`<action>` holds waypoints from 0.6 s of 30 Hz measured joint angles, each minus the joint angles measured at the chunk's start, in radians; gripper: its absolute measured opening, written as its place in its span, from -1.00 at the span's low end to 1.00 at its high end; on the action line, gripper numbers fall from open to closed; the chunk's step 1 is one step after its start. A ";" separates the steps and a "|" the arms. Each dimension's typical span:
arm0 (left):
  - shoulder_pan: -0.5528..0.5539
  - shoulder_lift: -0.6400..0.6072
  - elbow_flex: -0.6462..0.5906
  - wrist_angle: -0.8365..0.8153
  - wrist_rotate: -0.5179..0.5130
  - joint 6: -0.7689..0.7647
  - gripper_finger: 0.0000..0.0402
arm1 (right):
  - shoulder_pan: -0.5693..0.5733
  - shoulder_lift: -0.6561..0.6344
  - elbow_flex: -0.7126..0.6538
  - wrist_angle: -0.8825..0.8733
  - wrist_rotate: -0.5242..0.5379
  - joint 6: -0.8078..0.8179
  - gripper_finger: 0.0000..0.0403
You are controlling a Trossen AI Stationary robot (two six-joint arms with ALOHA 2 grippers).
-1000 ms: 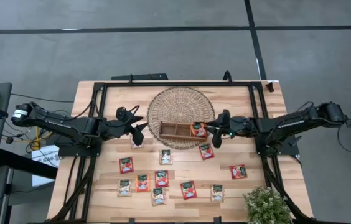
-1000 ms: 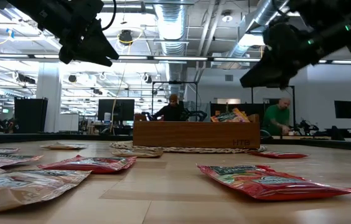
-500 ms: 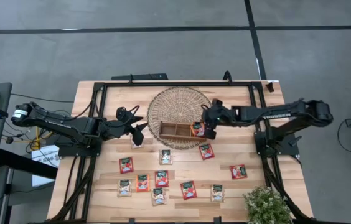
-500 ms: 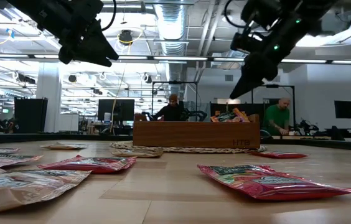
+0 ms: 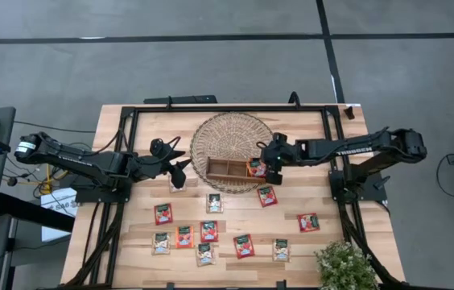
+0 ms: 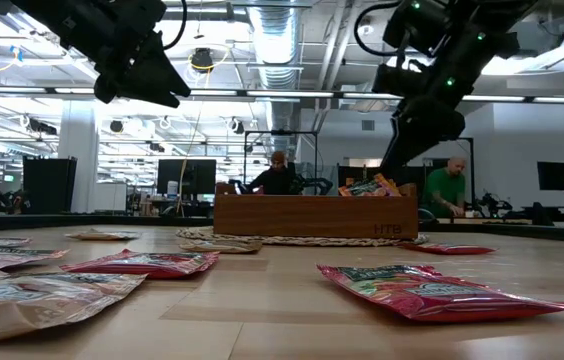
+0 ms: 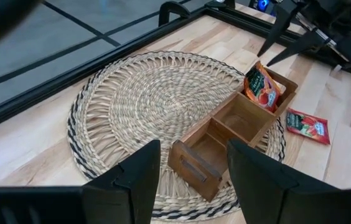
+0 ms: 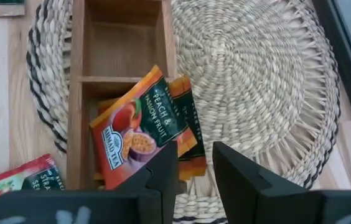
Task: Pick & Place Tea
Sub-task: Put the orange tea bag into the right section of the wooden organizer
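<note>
A: Where's the tea?

B: Orange sachets (image 8: 139,138) stand tilted in the right end compartment of the wooden tray (image 5: 229,170), which sits on the round woven mat (image 5: 233,150). The top one reads peach and passion fruit. The other two compartments look empty. More sachets lie flat on the table (image 5: 323,205) nearer the front: a red one (image 5: 267,196) just off the tray's right end, another red one (image 5: 308,221) further right, and a cluster of red and cream ones, among them a red one (image 5: 163,213) to the left

A: And the grippers?

B: The right gripper (image 8: 193,163) hangs above the filled compartment, fingers parted a little and holding nothing. The left gripper (image 7: 191,163) waits over the mat's left edge, fingers apart, also empty

A: So what's the step, as you read it?

B: Probably a drop just made, or a nudge to settle the stack; I can't tell which. Either way I'd lift straight up so a fingertip doesn't drag the leaning sachet out, then go for the red one just beside the tray. It's thin and flat, so I'd come down on an edge rather than the middle
</note>
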 joint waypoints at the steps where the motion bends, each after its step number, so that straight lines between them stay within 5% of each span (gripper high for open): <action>1: 0.000 0.000 0.000 0.000 0.000 0.000 -0.12 | -0.001 0.000 0.000 0.001 0.000 0.000 -0.54; 18: 0.000 0.000 0.000 0.001 0.000 0.000 -0.12 | -0.017 0.097 0.041 0.053 0.037 -0.016 -0.54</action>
